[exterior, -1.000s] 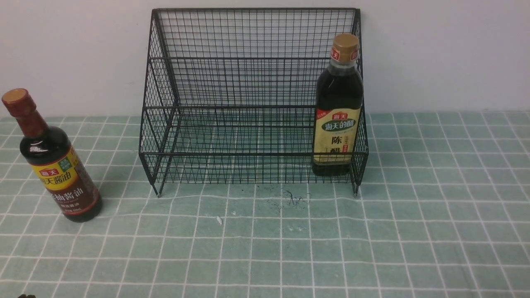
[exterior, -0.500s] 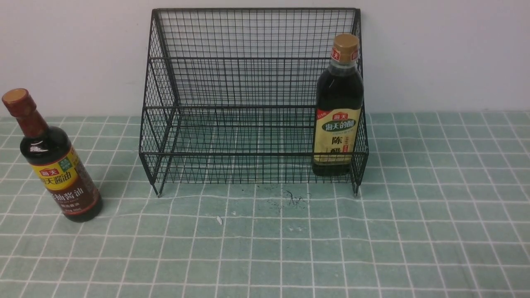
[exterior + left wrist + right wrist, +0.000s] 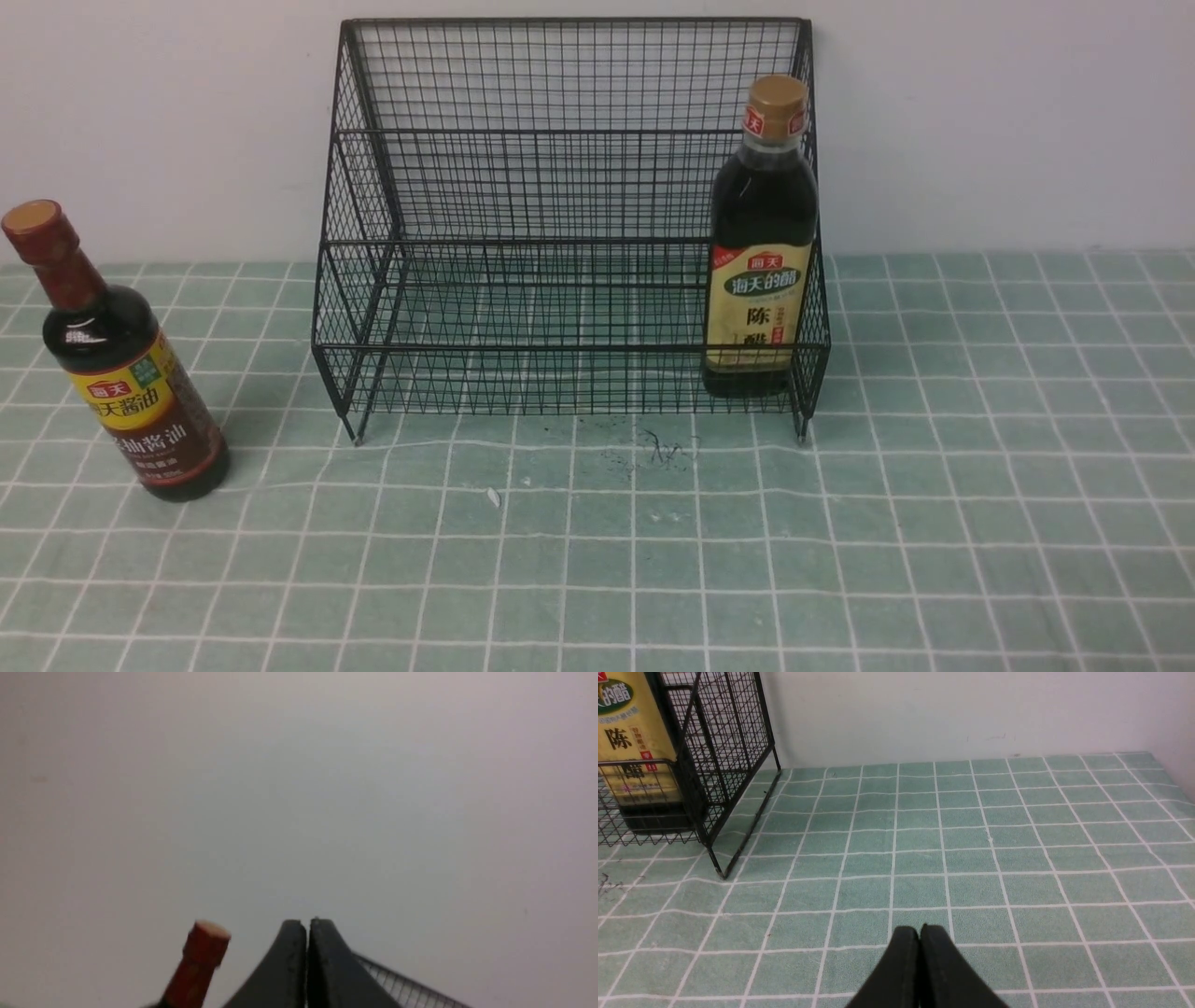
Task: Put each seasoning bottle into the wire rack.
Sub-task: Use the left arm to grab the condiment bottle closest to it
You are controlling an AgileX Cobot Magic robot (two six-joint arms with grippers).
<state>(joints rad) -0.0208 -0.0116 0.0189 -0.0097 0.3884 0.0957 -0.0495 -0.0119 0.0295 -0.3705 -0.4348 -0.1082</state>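
Observation:
The black wire rack [image 3: 569,187] stands against the back wall. The broad tan-capped bottle [image 3: 761,243] stands upright inside it at the right end, and also shows in the right wrist view [image 3: 630,746]. The bottle with the long reddish-brown neck [image 3: 121,373] stands on the cloth at the far left, outside the rack; its red cap [image 3: 203,947] shows in the left wrist view. My left gripper [image 3: 307,926] is shut and empty, pointing at the wall beside that cap. My right gripper [image 3: 920,933] is shut and empty, low over the cloth right of the rack [image 3: 728,756]. Neither gripper shows in the front view.
A green checked tablecloth [image 3: 980,485] covers the table. Dark scribble marks [image 3: 653,448] and a small white speck [image 3: 493,497] lie on it in front of the rack. A pale wall [image 3: 1008,121] closes off the back.
A dark bit at the bottom left corner of the front view one second ago has gone from view. The bottles and rack have not visibly moved.

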